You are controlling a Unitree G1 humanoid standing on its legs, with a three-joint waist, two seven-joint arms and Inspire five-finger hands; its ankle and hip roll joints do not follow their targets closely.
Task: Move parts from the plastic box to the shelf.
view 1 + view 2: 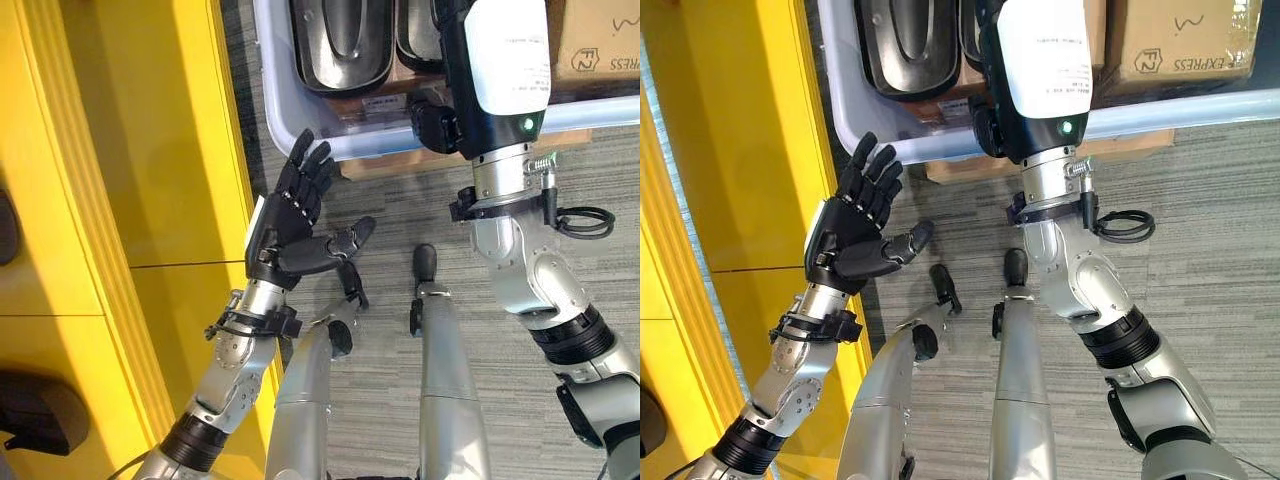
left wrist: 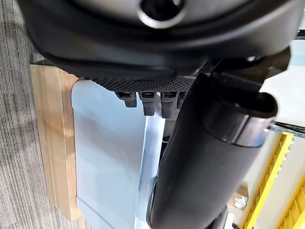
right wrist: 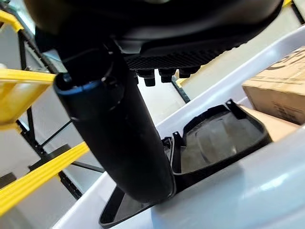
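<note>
The pale blue plastic box [image 1: 300,135] stands ahead, holding black moulded parts [image 1: 340,40]. My right hand [image 1: 1040,70] reaches over the box's near rim [image 3: 238,191]. Its fingers are straight and its thumb [image 3: 124,143] lies along the edge of a black part [image 3: 224,138], with nothing gripped. My left hand [image 1: 295,215] is raised beside the yellow shelf [image 1: 150,150], short of the box's near corner. That hand is open and empty, palm sideways and thumb spread. Past its fingers [image 2: 147,102] the box wall [image 2: 105,152] shows.
A cardboard carton [image 1: 600,40] sits in the box to the right of the parts. The box rests on a cardboard carton [image 1: 430,160] on grey carpet. A dark part [image 1: 35,415] lies on the shelf at lower left.
</note>
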